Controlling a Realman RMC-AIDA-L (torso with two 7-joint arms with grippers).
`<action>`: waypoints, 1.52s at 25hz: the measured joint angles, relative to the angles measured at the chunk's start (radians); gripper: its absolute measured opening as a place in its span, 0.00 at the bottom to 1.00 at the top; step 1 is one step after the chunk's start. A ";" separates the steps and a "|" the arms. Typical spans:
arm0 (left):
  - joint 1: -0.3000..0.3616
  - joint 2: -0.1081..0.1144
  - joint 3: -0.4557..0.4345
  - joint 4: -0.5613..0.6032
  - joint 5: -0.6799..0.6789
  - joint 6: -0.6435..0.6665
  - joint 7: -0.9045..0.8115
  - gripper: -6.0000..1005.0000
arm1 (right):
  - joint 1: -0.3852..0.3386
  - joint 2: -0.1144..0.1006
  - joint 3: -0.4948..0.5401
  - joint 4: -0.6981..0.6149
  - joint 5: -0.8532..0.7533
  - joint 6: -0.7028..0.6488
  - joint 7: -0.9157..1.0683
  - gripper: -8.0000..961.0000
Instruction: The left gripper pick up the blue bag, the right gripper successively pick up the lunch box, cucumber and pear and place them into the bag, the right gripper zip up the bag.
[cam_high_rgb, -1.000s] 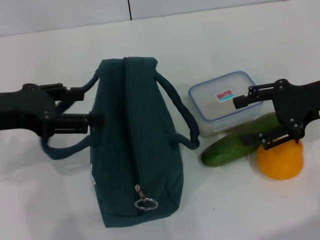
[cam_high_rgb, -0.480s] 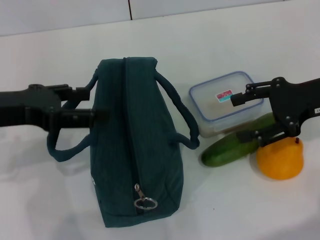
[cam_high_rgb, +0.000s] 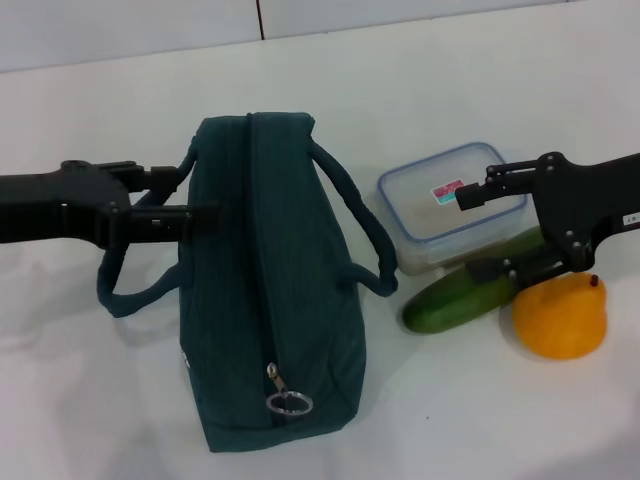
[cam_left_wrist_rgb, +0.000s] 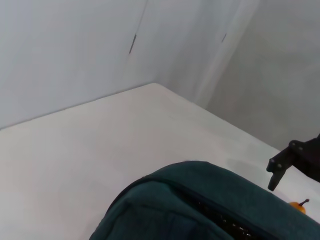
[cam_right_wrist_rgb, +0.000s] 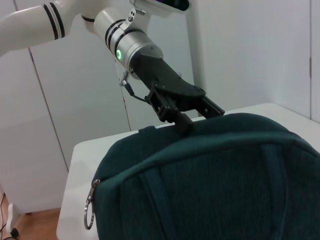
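The blue bag (cam_high_rgb: 265, 290) lies on the white table with its zipper closed and the ring pull (cam_high_rgb: 288, 403) at the near end; it also fills the right wrist view (cam_right_wrist_rgb: 210, 175) and shows in the left wrist view (cam_left_wrist_rgb: 200, 210). My left gripper (cam_high_rgb: 172, 197) is at the bag's left side, open at the left handle (cam_high_rgb: 115, 285). It also shows in the right wrist view (cam_right_wrist_rgb: 182, 107). My right gripper (cam_high_rgb: 475, 232) hangs open over the near right edge of the lunch box (cam_high_rgb: 440, 205) and the cucumber (cam_high_rgb: 460, 295). The pear (cam_high_rgb: 560, 315) sits just beside it.
The white table (cam_high_rgb: 450, 80) stretches back to a pale wall. The bag's right handle (cam_high_rgb: 365, 235) loops toward the lunch box. A table edge and the floor show past the bag in the right wrist view.
The left gripper's fingers have stayed open at the left handle and shifted slightly toward the bag. The right gripper has crept a little to the left.
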 joint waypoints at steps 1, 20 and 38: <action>0.000 0.000 0.000 -0.002 0.000 -0.001 0.012 0.84 | 0.001 0.000 0.000 0.000 0.000 0.000 0.001 0.87; 0.001 0.003 -0.002 -0.033 0.000 -0.065 0.090 0.41 | -0.014 0.017 0.002 0.002 0.012 0.015 0.004 0.86; -0.018 -0.002 -0.009 -0.157 -0.032 -0.157 0.256 0.10 | -0.083 0.065 0.201 0.484 0.437 0.174 -0.054 0.86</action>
